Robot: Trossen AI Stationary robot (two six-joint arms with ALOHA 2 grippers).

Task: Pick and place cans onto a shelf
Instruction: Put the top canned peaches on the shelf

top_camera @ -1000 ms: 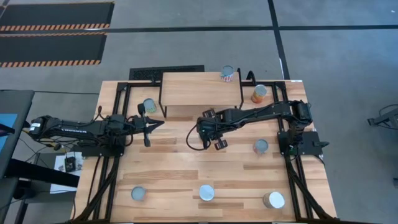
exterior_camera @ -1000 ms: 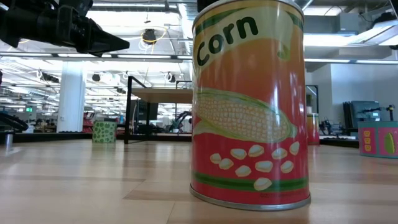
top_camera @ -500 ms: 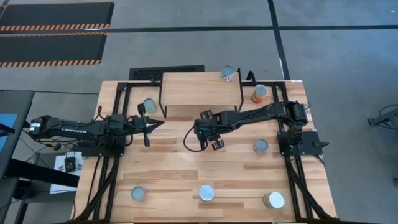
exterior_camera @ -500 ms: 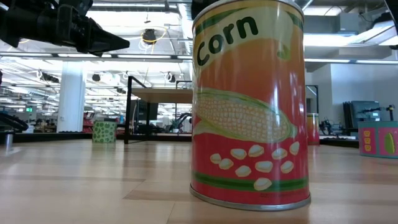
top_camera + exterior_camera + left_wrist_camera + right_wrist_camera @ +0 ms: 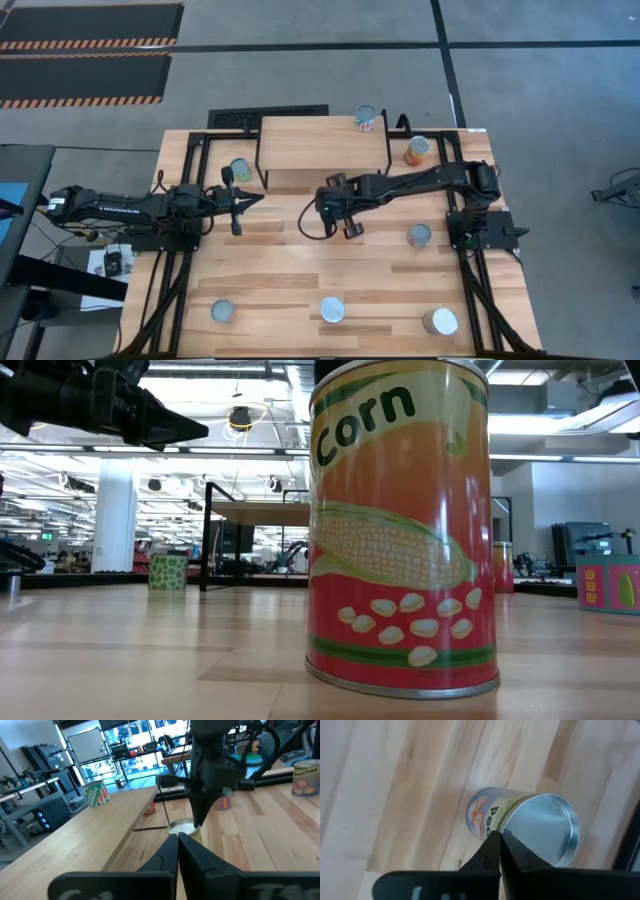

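Right gripper [image 5: 496, 836] pinched shut above a peaches can [image 5: 522, 822], empty; can stands mid-frame in the right wrist view. Left gripper [image 5: 258, 201] clenched, idle, centre-left. Rigid, slick tin: grip the rim, one finger inside the can and one outside.

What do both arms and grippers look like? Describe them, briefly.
Both arms are black, jointed tubes. The left arm bears white lettering along its forearm. A thin black cable loops beside the right arm at its wrist. The left gripper and right gripper each have two dark, tapered fingers.
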